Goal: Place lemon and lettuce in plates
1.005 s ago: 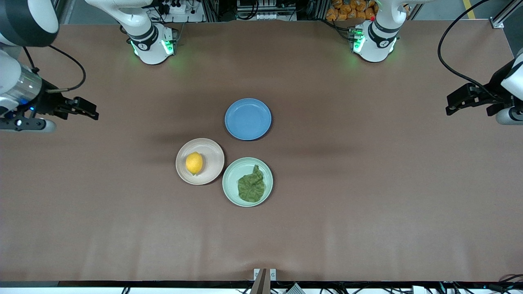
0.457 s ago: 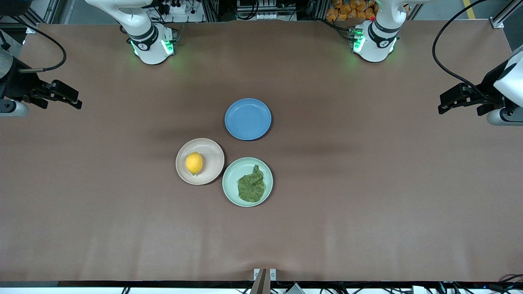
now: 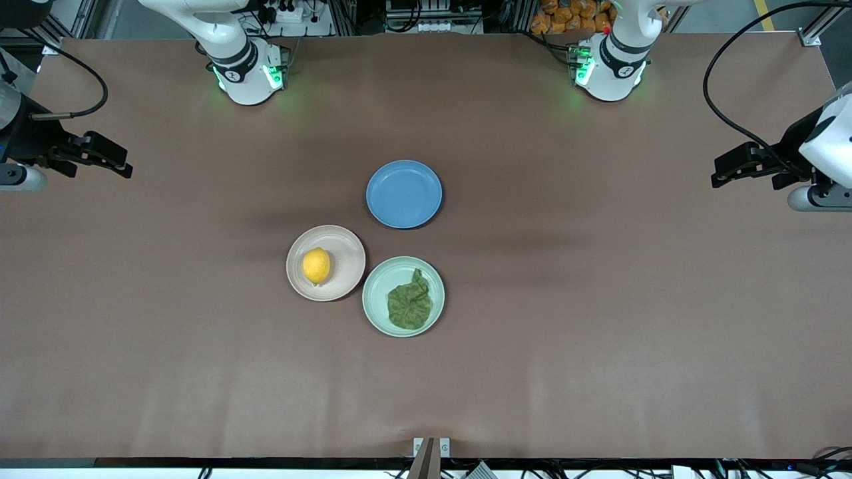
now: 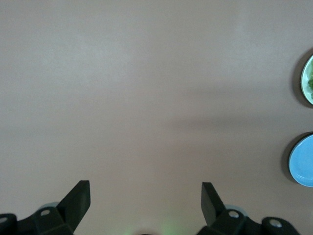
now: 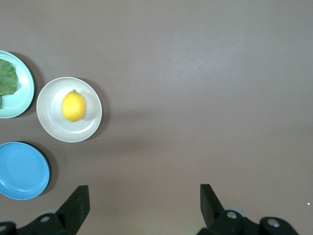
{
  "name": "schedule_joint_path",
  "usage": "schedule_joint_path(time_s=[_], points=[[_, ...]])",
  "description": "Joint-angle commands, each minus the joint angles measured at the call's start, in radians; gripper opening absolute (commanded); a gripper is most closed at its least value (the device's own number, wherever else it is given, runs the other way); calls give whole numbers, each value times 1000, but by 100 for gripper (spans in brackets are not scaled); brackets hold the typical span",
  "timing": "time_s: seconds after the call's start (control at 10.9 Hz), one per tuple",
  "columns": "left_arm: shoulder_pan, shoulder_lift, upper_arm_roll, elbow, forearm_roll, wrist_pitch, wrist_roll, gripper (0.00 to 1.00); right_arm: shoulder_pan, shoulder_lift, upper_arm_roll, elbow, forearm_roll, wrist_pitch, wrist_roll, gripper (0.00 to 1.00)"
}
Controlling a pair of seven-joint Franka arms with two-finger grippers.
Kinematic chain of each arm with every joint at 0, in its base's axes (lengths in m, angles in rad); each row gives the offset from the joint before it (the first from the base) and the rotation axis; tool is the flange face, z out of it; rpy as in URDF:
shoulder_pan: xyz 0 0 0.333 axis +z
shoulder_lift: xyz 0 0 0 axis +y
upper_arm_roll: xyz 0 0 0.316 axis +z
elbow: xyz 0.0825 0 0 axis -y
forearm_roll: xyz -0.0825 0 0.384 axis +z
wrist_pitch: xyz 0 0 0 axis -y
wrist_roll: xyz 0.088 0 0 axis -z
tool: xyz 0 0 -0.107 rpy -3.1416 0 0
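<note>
Front view: both arms have pulled back to the table ends — left gripper (image 3: 722, 174) and right gripper (image 3: 113, 159) spread wide and empty, well apart from the blue plate (image 3: 404, 193); lemon (image 3: 316, 266) in the beige plate (image 3: 346, 249), lettuce (image 3: 409, 304) in the green plate (image 3: 383, 279) — task looks done.

Three round shallow matte plates sat on the brown table (image 3: 599, 299): one pale beige-pink plate (image 3: 346, 256), one pale mint green plate (image 3: 381, 283) and one blue plate (image 3: 404, 194). There was one small oval bright yellow lemon (image 3: 316, 265) and one wrinkly dark green lettuce leaf (image 3: 409, 305). Two white robot arms were present, each ending in one black two-finger gripper, the left gripper (image 3: 720, 174) and the right gripper (image 3: 121, 163).
</note>
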Motion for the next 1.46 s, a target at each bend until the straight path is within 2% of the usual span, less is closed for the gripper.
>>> schedule_joint_path(time_s=[0.0, 0.27, 0.55, 0.91, 1.37], points=[[-1, -18, -14, -20, 33, 16, -3, 100, -10, 4, -2, 12, -20, -13, -9, 100], [-7, -18, -33, -18, 91, 33, -4, 100, -11, 5, -4, 24, -19, -12, -9, 100], [14, -15, -35, -17, 33, 44, -21, 100, -10, 5, -2, 36, -19, -13, -3, 100], [22, -15, -34, -17, 30, 44, -21, 100, -13, 15, -4, 79, -20, -36, -8, 100], [22, -13, -34, -20, 30, 44, -24, 100, -13, 14, -4, 75, -19, -38, -6, 100]])
